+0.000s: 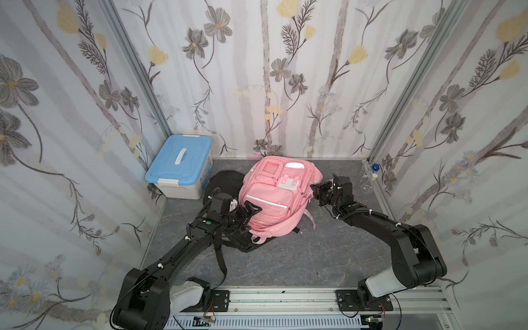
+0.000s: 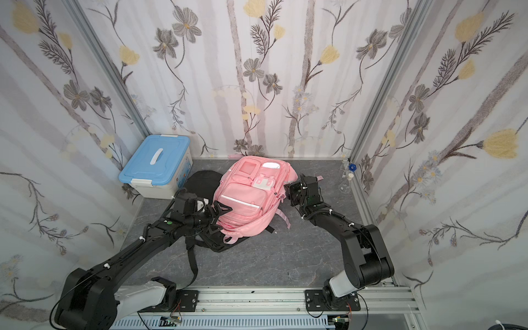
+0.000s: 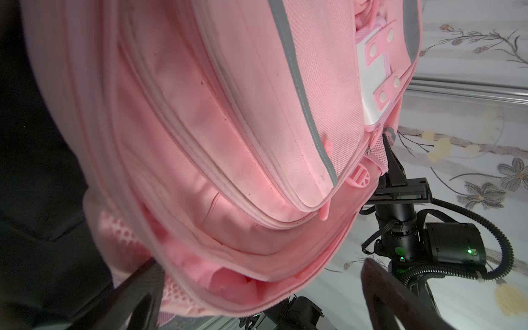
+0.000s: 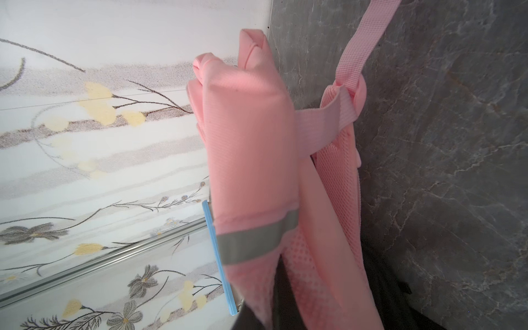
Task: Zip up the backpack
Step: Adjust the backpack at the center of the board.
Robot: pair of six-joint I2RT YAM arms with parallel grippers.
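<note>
The pink backpack (image 1: 273,194) (image 2: 248,193) lies front-up in the middle of the grey floor in both top views. My left gripper (image 1: 251,217) (image 2: 221,218) is open at its lower left edge. In the left wrist view its dark fingers (image 3: 143,291) straddle the pack's rim, where the zipper gapes (image 3: 243,277) and pink lining shows. A round pink zipper pull (image 3: 358,178) hangs at the far side. My right gripper (image 1: 313,190) (image 2: 286,190) is shut on the backpack's right side; pink fabric (image 4: 251,143) takes up the middle of the right wrist view.
A plain black backpack (image 1: 223,178) lies under and left of the pink one, its black strap (image 1: 221,265) trailing toward the front rail. A blue-lidded box (image 1: 178,164) stands at the back left. Glass flasks (image 1: 367,183) sit at the right wall.
</note>
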